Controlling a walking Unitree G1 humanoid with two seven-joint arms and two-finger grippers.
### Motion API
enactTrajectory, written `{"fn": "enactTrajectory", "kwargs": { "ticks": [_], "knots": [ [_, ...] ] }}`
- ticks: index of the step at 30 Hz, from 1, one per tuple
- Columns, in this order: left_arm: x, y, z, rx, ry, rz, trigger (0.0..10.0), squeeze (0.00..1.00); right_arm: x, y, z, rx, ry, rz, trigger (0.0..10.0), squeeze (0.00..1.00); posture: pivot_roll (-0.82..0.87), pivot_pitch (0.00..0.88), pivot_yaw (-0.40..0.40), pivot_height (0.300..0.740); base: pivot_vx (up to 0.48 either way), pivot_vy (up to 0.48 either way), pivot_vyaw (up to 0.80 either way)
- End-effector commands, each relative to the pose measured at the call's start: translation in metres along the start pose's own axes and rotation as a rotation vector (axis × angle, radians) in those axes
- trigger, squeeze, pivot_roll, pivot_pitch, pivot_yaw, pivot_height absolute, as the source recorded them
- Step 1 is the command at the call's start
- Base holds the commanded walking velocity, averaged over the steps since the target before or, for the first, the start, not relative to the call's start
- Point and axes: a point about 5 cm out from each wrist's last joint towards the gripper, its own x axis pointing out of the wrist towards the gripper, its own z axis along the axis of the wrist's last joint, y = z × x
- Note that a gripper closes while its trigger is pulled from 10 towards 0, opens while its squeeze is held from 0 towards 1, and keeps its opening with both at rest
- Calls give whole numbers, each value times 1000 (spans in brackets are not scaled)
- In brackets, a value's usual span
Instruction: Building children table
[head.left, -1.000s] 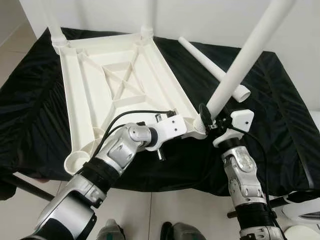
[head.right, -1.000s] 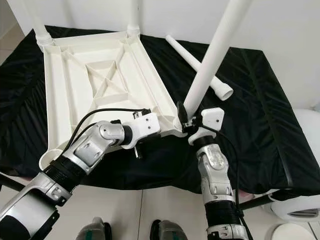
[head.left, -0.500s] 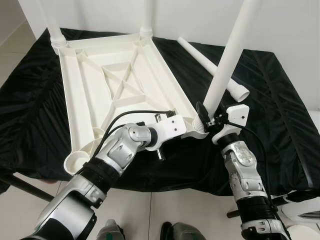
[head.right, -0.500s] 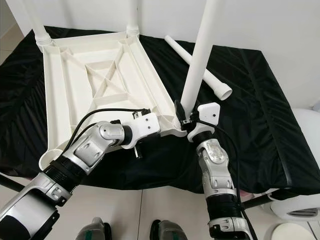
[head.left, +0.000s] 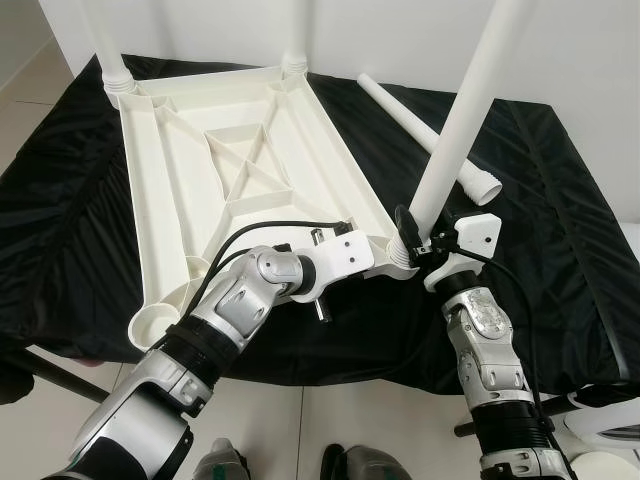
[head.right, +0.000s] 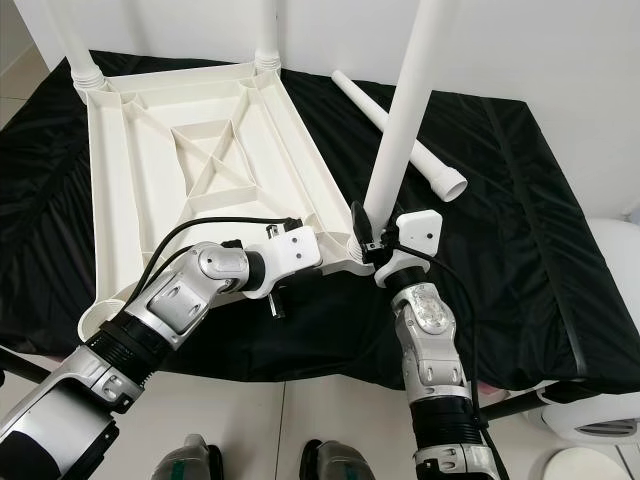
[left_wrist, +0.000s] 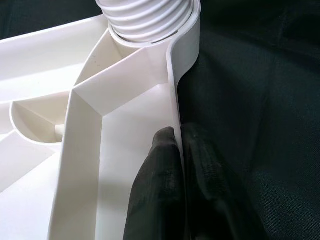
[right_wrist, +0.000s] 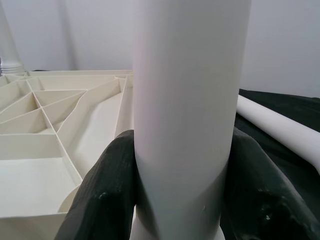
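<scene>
Right gripper clamps the table leg just above the tabletop's five-o'clock corner socket. Best to square the leaning leg upright before twisting, while the left gripper pinches the rim steady.

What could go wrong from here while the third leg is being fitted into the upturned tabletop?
The leg leans rather than standing plumb in the near corner socket; the right gripper grips it low, so it might cross-thread or jam. The left gripper pinches only the thin rim of the tabletop, which rests on the black cloth; turning force may slip or shift it. The loose leg lies close behind and could get knocked.
</scene>
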Motion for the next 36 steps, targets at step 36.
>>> {"fn": "enactTrajectory", "kwargs": {
  "ticks": [36],
  "knots": [
    [-1,3,1,23,21,8,10000,0,-11,30,-29,57,110,-347,10000,0,53,105,-51,740,0,0,0]
  ]
}}
